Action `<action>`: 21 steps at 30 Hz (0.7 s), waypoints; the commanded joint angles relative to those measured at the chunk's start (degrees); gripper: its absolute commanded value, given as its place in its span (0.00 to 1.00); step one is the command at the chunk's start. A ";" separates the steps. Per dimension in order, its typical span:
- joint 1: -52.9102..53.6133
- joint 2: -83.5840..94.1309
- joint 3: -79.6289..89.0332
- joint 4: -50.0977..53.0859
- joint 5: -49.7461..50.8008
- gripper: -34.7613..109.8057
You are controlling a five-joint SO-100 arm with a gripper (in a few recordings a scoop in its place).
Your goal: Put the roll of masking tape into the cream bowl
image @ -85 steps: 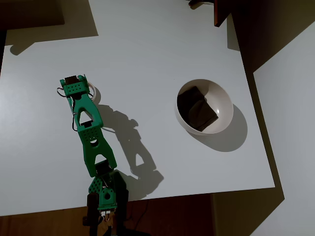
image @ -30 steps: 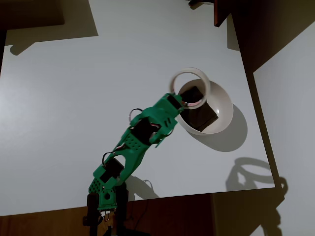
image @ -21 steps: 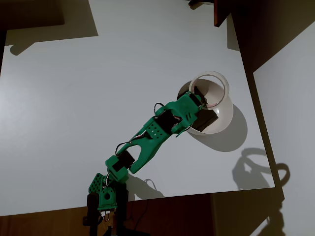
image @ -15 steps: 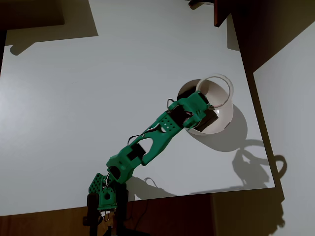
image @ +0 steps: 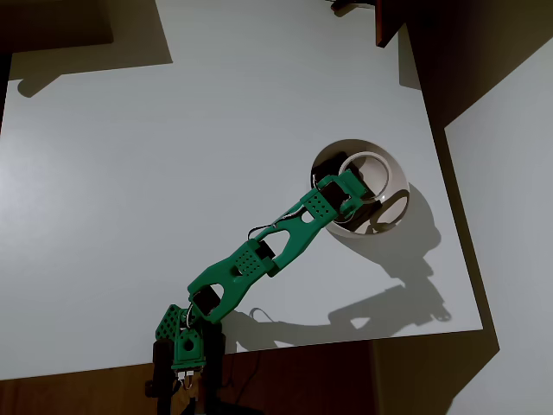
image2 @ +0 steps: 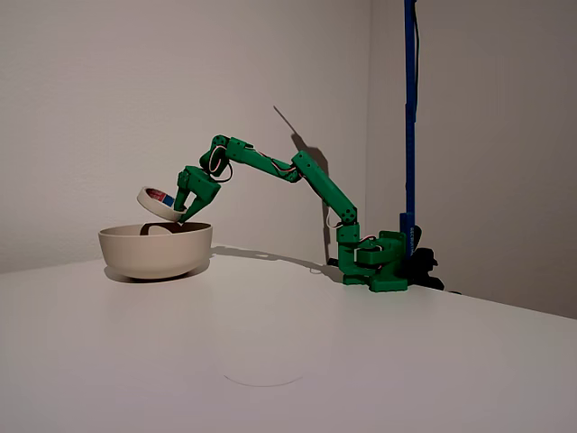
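The cream bowl [image: 319, 164] stands at the right of the white table in the overhead view and at the left [image2: 155, 253] in the fixed view. My green gripper [image: 354, 190] [image2: 183, 215] reaches over it, shut on the roll of masking tape [image: 365, 156]. The fixed view has the roll of masking tape [image2: 159, 202] tilted, just above the bowl's rim, with a reddish mark on its inside. Whether the ring touches the bowl I cannot tell.
A dark block [image: 380, 213] lies inside the bowl, partly under the ring and gripper. The arm's base [image: 183, 346] [image2: 374, 262] sits at the table's near edge, with a blue pole [image2: 410, 108] behind it. The table's right edge [image: 454, 225] runs close to the bowl.
The arm lifted the tape ring from the table's left, swung right with it over the bowl, and has now come down lower above the bowl.
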 commanded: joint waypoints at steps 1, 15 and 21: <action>1.67 4.13 -6.77 -0.79 2.72 0.28; 1.85 8.88 -7.21 1.41 7.12 0.18; -2.11 16.35 -7.21 8.44 8.44 0.18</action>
